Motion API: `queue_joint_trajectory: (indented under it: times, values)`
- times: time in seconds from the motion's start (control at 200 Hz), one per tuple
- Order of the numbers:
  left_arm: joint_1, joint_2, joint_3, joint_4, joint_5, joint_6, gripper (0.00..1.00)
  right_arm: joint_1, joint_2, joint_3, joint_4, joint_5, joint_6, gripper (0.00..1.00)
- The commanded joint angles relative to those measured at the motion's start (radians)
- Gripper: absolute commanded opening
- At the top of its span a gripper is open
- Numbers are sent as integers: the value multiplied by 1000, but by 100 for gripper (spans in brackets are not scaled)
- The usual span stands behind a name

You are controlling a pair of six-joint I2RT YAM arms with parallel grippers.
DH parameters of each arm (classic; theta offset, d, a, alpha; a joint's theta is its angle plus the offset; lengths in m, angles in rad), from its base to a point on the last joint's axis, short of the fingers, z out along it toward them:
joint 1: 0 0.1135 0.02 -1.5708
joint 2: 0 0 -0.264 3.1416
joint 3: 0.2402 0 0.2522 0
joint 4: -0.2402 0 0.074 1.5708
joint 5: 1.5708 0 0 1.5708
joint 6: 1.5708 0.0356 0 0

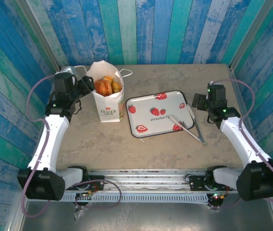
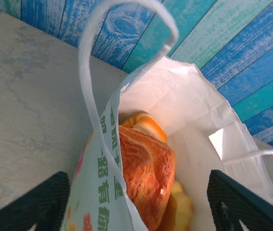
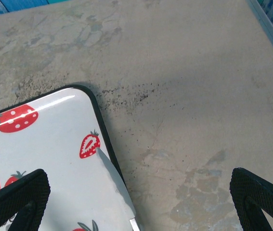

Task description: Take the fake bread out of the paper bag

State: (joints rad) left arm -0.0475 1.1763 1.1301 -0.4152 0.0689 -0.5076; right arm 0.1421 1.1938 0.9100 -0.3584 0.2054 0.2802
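The white paper bag (image 1: 108, 109) stands upright at the back left of the table, its top open. Orange and golden-brown fake bread (image 1: 108, 86) fills its mouth. My left gripper (image 1: 85, 87) is at the bag's left rim. In the left wrist view the left gripper (image 2: 138, 211) is open, one finger (image 2: 35, 207) outside the printed bag wall (image 2: 97, 192) and the other (image 2: 242, 202) inside the bag. A reddish-orange loaf (image 2: 148, 178) lies between them, with a paler roll under it. My right gripper (image 1: 197, 101) hangs open over bare table by the tray's far right corner.
A white strawberry-print tray (image 1: 175, 103) lies right of the bag, with metal tongs (image 1: 189, 127) across its right side. The right wrist view has the tray's corner (image 3: 45, 159) and a tong tip (image 3: 112, 178). One bag handle (image 2: 90, 96) loops up near the left gripper. Blue plank walls enclose the table.
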Motion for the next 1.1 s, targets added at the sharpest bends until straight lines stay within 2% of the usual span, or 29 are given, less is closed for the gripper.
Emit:
queue_joint_trajectory:
  times: [0.0, 0.341, 0.521, 0.917, 0.962, 1.092]
  values:
    - [0, 64, 35, 20, -16, 27, 72, 7, 34, 38, -80, 0, 6, 100]
    - [0, 253, 176, -80, -128, 118, 64, 13, 75, 35, -77, -20, 6, 100]
    - [0, 305, 233, -100, -125, 147, 53, 13, 128, 73, -102, -19, -11, 100]
    - [0, 419, 275, -82, -91, 180, 45, 27, 345, 201, -168, -26, -29, 100]
    - [-2, 432, 284, -79, -87, 185, 43, 32, 357, 203, -168, -26, -27, 100]
    - [-3, 474, 342, -92, -101, 219, 25, 45, 374, 204, -163, -23, -24, 100]
